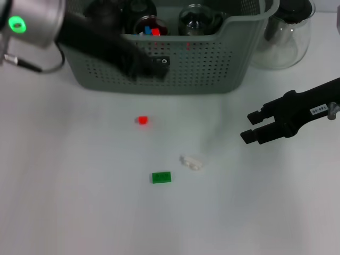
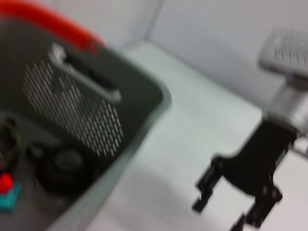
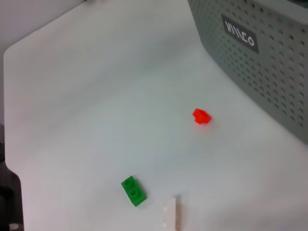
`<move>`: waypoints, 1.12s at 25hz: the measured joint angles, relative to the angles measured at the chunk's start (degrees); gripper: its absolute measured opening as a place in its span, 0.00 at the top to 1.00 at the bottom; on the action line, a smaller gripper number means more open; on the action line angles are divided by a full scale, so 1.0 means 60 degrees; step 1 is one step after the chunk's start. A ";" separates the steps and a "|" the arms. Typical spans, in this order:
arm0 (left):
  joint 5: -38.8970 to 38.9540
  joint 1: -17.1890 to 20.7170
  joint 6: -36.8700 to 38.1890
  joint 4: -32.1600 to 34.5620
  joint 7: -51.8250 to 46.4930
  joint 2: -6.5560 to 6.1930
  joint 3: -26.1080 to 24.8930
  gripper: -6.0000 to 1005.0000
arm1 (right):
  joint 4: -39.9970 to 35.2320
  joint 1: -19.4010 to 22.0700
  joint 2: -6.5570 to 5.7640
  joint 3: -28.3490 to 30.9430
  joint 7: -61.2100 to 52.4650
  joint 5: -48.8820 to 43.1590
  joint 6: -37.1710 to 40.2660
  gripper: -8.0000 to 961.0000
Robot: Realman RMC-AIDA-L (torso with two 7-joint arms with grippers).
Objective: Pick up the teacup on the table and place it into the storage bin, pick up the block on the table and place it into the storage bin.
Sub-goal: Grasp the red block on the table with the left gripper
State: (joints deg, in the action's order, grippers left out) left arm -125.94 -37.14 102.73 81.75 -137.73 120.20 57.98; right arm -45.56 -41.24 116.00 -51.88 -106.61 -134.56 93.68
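The storage bin (image 1: pixel 212 64) stands at twelve o'clock on the white table (image 1: pixel 69 202); it is a grey-green rectangular plastic basket, its walls pierced with rows of small round holes, with a smooth rolled rim and a small black label (image 3: pixel 239 33) with white lettering on its near wall; inside it lie dark round objects, a clear rounded glass piece (image 1: pixel 196 18) and small red and blue pieces (image 1: pixel 149 31). Whether a teacup is among them cannot be told.

Three small studded plastic blocks lie loose on the table at six o'clock of the bin, each apart from the others: a red block (image 1: pixel 142 120) closest to the bin, a flat green block (image 1: pixel 161 177) with two studs farther out, and a pale white block (image 1: pixel 192 162) just beside the green one at its two o'clock.

The left gripper (image 1: pixel 142 68) is dark and blurred, hanging over the bin's near wall close to the label; whether its fingers are spread or closed cannot be told. The right gripper (image 1: pixel 254 126), black and angular, hovers above the table at three o'clock, its two fingers apart and holding nothing.

A clear glass pitcher (image 1: pixel 284 34) with a dark lid stands at two o'clock, just beside the bin's end.
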 joint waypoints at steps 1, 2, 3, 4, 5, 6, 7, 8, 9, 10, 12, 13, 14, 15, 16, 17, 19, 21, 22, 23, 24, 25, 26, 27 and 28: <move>-0.0177 0.0071 0.0029 -0.0046 0.0005 0.0056 0.0204 0.94 | 0.0003 0.0000 -0.0005 0.0004 -0.0011 0.0000 -0.0002 0.31; -0.0369 0.0131 0.0014 -0.0073 0.0005 0.0122 0.0373 0.91 | 0.0004 0.0003 -0.0005 0.0004 -0.0026 0.0000 -0.0003 0.31; -0.0632 0.0192 -0.0004 -0.0103 -0.0001 0.0202 0.0546 0.89 | 0.0006 0.0007 -0.0005 0.0004 -0.0047 0.0000 -0.0004 0.31; -0.0899 0.0232 -0.0059 -0.0121 -0.0020 0.0292 0.0670 0.87 | 0.0006 0.0010 -0.0007 0.0004 -0.0071 0.0000 -0.0007 0.31; -0.1101 0.0251 -0.0111 -0.0152 -0.0034 0.0371 0.0736 0.85 | 0.0006 0.0016 -0.0012 0.0004 -0.0086 0.0000 -0.0007 0.31; -0.1427 0.0259 -0.0209 -0.0221 -0.0054 0.0492 0.0807 0.83 | 0.0006 0.0017 -0.0014 0.0004 -0.0097 0.0000 -0.0008 0.31; -0.1647 0.0258 -0.0359 -0.0329 -0.0078 0.0561 0.0823 0.80 | 0.0007 0.0019 -0.0020 0.0004 -0.0102 0.0001 -0.0010 0.31; -0.1897 0.0248 -0.0614 -0.0512 -0.0132 0.0628 0.0855 0.78 | 0.0007 0.0019 -0.0024 0.0005 -0.0105 0.0000 -0.0015 0.31; -0.2075 0.0227 -0.0873 -0.0685 -0.0215 0.0652 0.0894 0.76 | 0.0007 0.0019 -0.0024 0.0004 -0.0109 0.0000 -0.0019 0.31; -0.2258 0.0201 -0.1186 -0.0927 -0.0337 0.0661 0.0973 0.74 | 0.0007 0.0018 -0.0025 0.0004 -0.0111 0.0001 -0.0023 0.31; -0.2622 0.0155 -0.1841 -0.1392 -0.0628 0.0644 0.1137 0.70 | 0.0006 0.0019 -0.0026 0.0004 -0.0112 0.0000 -0.0031 0.31; -0.2822 0.0135 -0.2146 -0.1594 -0.0761 0.0643 0.1225 0.68 | 0.0005 0.0018 -0.0026 0.0004 -0.0113 -0.0001 -0.0032 0.31; -0.3085 0.0117 -0.2540 -0.1792 -0.0915 0.0653 0.1331 0.66 | -0.0002 0.0018 -0.0027 0.0004 -0.0114 -0.0002 -0.0036 0.31; -0.3286 0.0118 -0.2868 -0.1936 -0.1088 0.0670 0.1466 0.62 | -0.0014 0.0018 -0.0027 0.0004 -0.0115 -0.0005 -0.0042 0.31; -0.3393 0.0121 -0.3117 -0.2033 -0.1226 0.0680 0.1575 0.58 | -0.0021 0.0018 -0.0027 0.0004 -0.0115 -0.0008 -0.0044 0.31; -0.3511 0.0133 -0.3394 -0.2136 -0.1441 0.0679 0.1710 0.54 | -0.0029 0.0018 -0.0027 0.0004 -0.0116 -0.0010 -0.0046 0.31; -0.3691 0.0150 -0.3830 -0.2273 -0.1852 0.0664 0.1866 0.46 | -0.0037 0.0018 -0.0027 0.0004 -0.0116 -0.0013 -0.0047 0.31; -0.3803 0.0151 -0.4043 -0.2336 -0.2202 0.0665 0.1956 0.39 | -0.0045 0.0018 -0.0027 0.0004 -0.0095 -0.0015 -0.0050 0.31; -0.3876 0.0148 -0.4128 -0.2371 -0.2398 0.0666 0.2028 0.36 | -0.0048 0.0018 -0.0027 0.0004 -0.0074 -0.0015 -0.0059 0.31; -0.4009 0.0136 -0.4210 -0.2409 -0.2617 0.0674 0.2153 0.33 | -0.0049 0.0018 -0.0027 0.0002 -0.0059 -0.0015 -0.0075 0.31; -0.4114 0.0129 -0.4263 -0.2436 -0.2773 0.0681 0.2260 0.30 | -0.0049 0.0018 -0.0029 -0.0008 -0.0042 -0.0015 -0.0105 0.31; -0.4280 0.0116 -0.4351 -0.2464 -0.3014 0.0687 0.2481 0.27 | -0.0048 0.0018 -0.0033 -0.0023 -0.0026 -0.0015 -0.0142 0.31; -0.4377 0.0115 -0.4425 -0.2474 -0.3151 0.0687 0.2646 0.27 | -0.0036 0.0018 -0.0037 -0.0039 -0.0004 -0.0016 -0.0164 0.31; -0.4446 0.0121 -0.4501 -0.2478 -0.3275 0.0690 0.2809 0.27 | -0.0020 0.0018 -0.0039 -0.0050 0.0020 -0.0016 -0.0191 0.31; -0.4480 0.0146 -0.4614 -0.2480 -0.3381 0.0690 0.3009 0.27 | -0.0007 0.0018 -0.0043 -0.0057 0.0053 -0.0016 -0.0219 0.31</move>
State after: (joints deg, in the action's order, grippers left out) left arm -152.81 -36.26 75.05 66.87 -158.01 124.34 76.03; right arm -45.61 -41.13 115.74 -52.22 -106.29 -134.65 92.37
